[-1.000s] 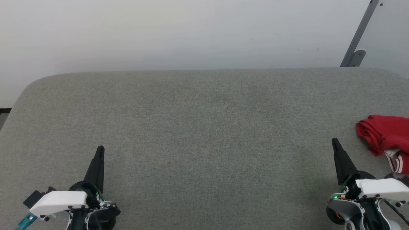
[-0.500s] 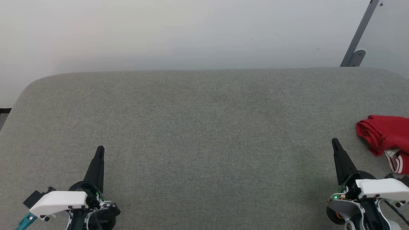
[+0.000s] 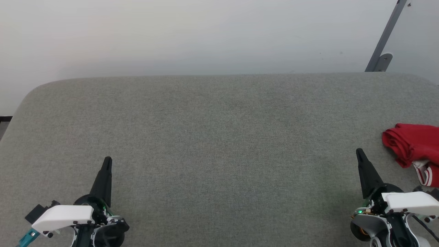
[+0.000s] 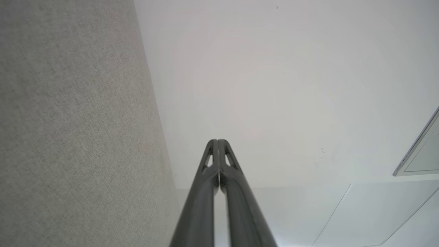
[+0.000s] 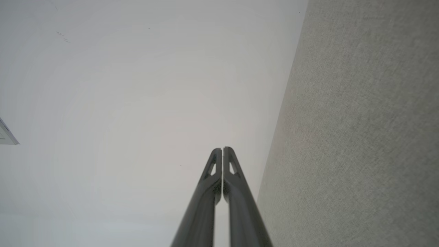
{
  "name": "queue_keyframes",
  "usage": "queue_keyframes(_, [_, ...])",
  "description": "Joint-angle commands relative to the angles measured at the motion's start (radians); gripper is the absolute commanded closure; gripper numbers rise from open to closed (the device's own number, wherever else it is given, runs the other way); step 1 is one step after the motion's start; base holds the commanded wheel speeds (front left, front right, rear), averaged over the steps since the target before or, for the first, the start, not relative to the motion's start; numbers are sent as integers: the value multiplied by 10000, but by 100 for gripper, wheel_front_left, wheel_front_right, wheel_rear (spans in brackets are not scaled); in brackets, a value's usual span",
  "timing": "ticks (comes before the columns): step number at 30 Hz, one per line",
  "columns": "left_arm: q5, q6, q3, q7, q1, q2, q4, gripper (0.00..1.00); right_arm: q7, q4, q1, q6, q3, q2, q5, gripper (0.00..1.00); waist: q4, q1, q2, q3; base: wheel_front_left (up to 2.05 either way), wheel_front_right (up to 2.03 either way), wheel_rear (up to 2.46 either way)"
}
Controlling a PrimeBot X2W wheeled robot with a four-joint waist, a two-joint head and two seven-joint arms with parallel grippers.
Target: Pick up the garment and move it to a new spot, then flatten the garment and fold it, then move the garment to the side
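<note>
1. Garment (image 3: 413, 145): we see it as a bunched red heap with a strip of red-and-white striped trim on its near edge. It lies on the grey cloth-covered table (image 3: 219, 137) and is cut off by the right edge of the head view.
2. It sits ahead of the right pincer (image 3: 359, 151) and out to its right side, near the tip but apart from it; nothing grips it.
3. We see the right pincer closed to a single dark point. In the right wrist view its two fingers (image 5: 240, 199) press together at the tips, with nothing between them.
4. The striped trim lies just beyond the white cover (image 3: 410, 201) on that pincer's wrist; we cannot tell whether they touch.
5. The left pincer (image 3: 107, 160) is well apart from the garment, across the width of the table from the right pincer. It points the same way, toward the far edge.
6. We see it closed too: in the left wrist view its fingers (image 4: 202, 192) meet at the tips and hold nothing.
7. Beyond both tips the table ends at a rounded far edge, with a pale wall (image 3: 205, 34) behind it.
8. A slanted grey metal bar (image 3: 386, 34) shows against that wall, far ahead of the right pincer and a little to its right.
</note>
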Motion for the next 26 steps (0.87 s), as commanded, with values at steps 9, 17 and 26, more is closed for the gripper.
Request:
queue_keyframes(9, [53,-32,32,35,-136,-14,-3,100,8,-1,-44,4,2,16,40,100,0,0,0,0,0,0,0])
queue_keyframes(17, [50,-32,35,38,-137,-16,-3,100,8,2,-44,4,6,16,41,100,0,0,0,0,0,0,0])
queue_keyframes(26, [53,-32,35,41,-137,-16,-3,100,7,0,-44,4,3,16,41,100,0,0,0,0,0,0,0])
